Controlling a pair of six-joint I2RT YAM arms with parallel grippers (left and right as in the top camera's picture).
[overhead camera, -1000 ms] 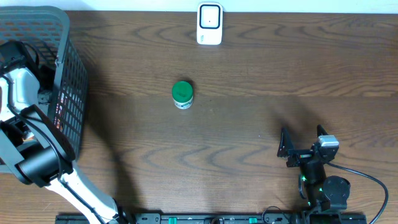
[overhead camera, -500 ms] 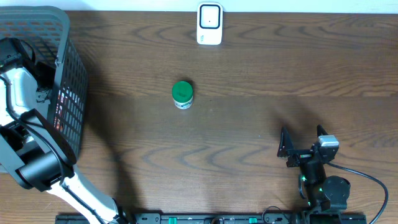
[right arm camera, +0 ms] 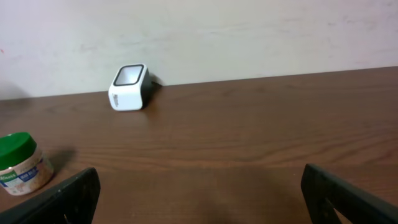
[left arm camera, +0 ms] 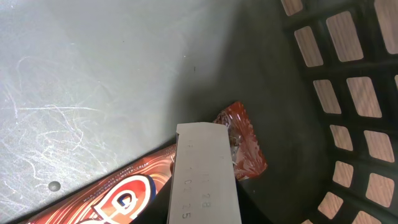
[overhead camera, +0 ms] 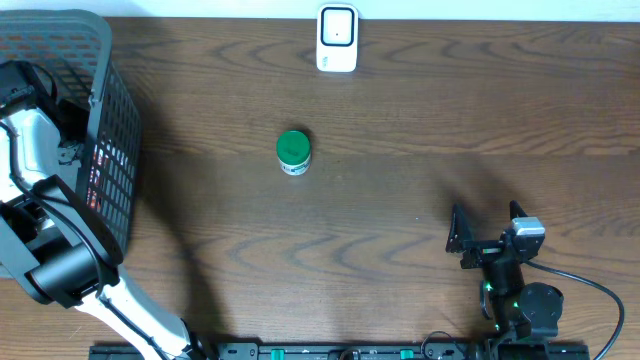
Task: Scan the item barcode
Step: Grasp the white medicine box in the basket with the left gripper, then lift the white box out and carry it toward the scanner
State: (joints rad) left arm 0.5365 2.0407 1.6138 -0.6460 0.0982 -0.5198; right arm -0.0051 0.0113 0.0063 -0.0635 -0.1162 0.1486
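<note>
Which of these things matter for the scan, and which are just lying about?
Job: scanner; red packet in the basket; left hand holding a pale box above it.
Idle: jar, probably; right hand, open.

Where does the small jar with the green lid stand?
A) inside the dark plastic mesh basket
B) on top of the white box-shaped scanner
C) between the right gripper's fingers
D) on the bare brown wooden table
D: the green-lidded jar stands on the wooden table, apart from the basket, scanner and right gripper.
</note>
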